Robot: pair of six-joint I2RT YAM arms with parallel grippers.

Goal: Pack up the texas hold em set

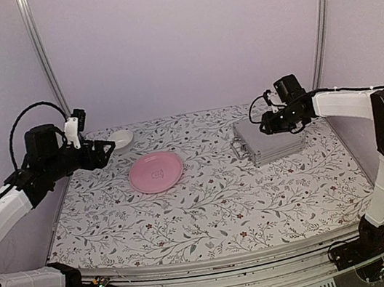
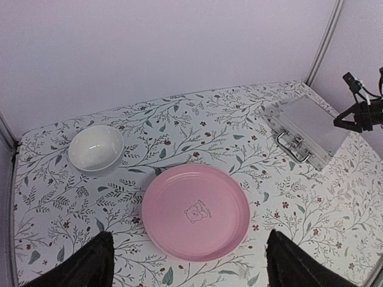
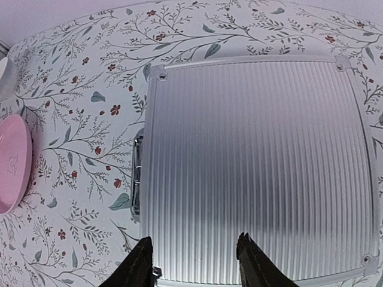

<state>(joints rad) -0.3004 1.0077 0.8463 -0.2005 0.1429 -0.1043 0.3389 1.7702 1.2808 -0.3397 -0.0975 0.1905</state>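
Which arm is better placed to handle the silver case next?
Right. The right gripper hovers directly over the closed, ribbed silver metal case; the left gripper is far off, by the small white bowl.

The case [image 3: 257,167] under my right gripper [image 3: 194,239] is silver metal w/ a finely ribbed lid, satin sheen rather than mirror, plus a shinier chrome-looking handle [image 2: 293,146] on its edge; my fingers [image 3: 139,269] over it look like matt black plastic. Around the case the table [image 1: 218,257] has a matt, cloth-like cover, smooth and flat, printed w/ leaves and small flowers. Left of the case the pink plate [image 2: 195,210] is smooth and semi-glossy (plastic or glazed, can't tell), and further left the white bowl [image 2: 96,148] is smooth w/ a soft gloss.
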